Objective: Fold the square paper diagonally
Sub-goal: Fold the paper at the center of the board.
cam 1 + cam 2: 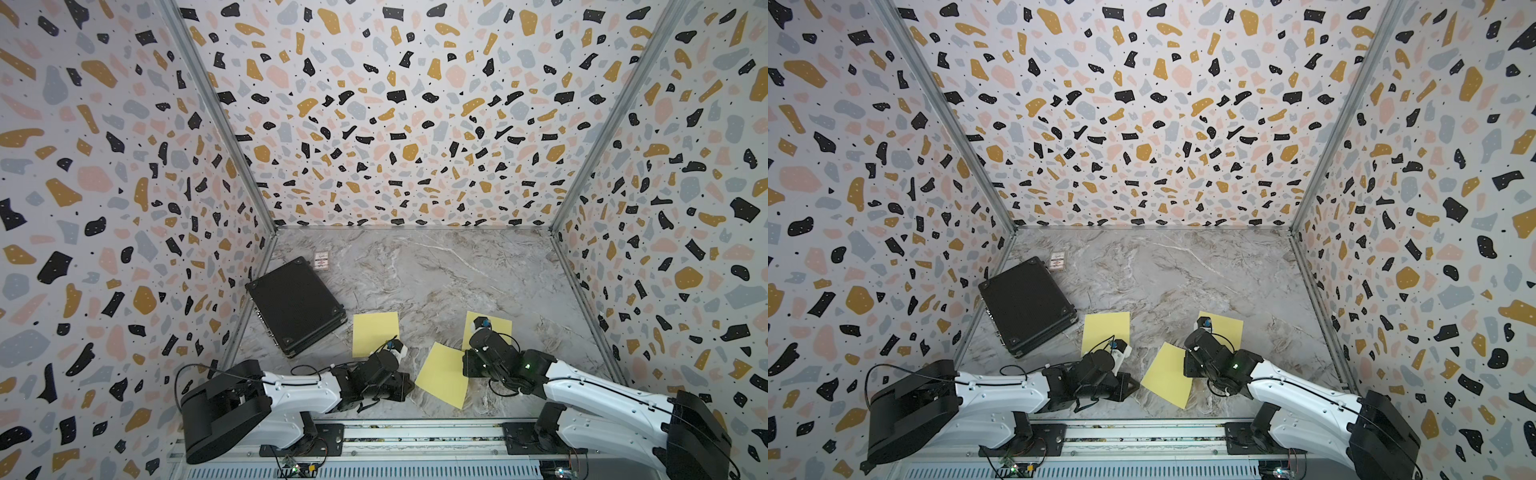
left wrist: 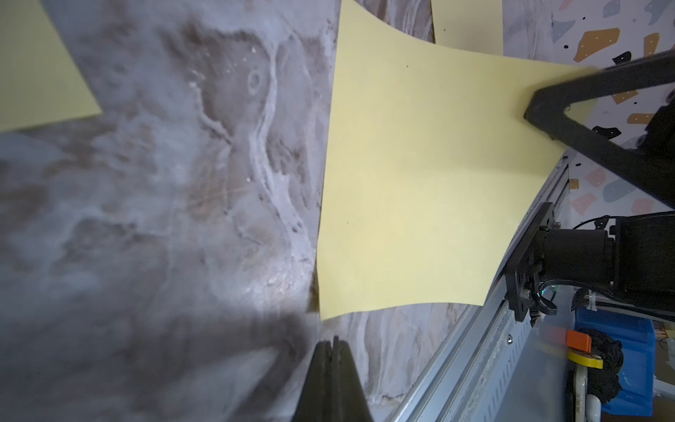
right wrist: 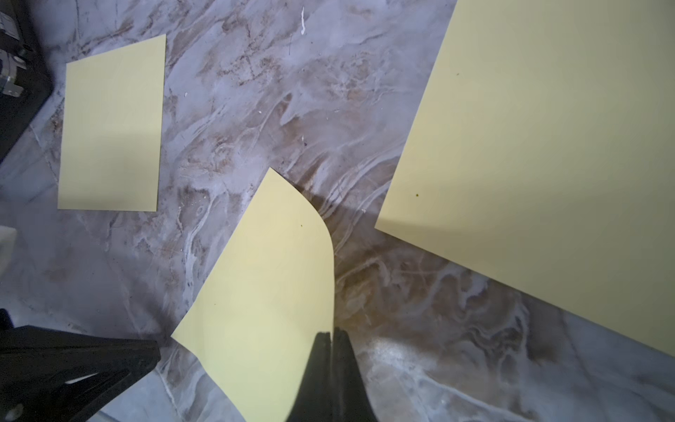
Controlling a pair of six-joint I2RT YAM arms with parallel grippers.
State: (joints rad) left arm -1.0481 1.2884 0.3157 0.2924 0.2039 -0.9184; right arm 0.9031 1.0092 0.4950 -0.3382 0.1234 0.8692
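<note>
Paper: middle yellow square paper (image 1: pixel 442 376) lies near on the worktop (image 1: pixel 436 274), between both arms.
Right fingers (image 3: pixel 331 338): pinched on its right corner, lifted.
Left fingers (image 2: pixel 333 345): closed, empty, just short of its corner.
Risk: thin sheet may slip or crease off-diagonal; neighbouring sheets (image 1: pixel 375 332) could snag.

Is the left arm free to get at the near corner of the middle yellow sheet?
Probably yes: left gripper, shut, sits just off the middle sheet with only bare table between.

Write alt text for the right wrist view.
The shut right gripper pinches the edge of a yellow square paper, lifting and curling it above the marble table. Two more yellow sheets lie flat, and the left gripper sits beside the held paper's corner.
</note>
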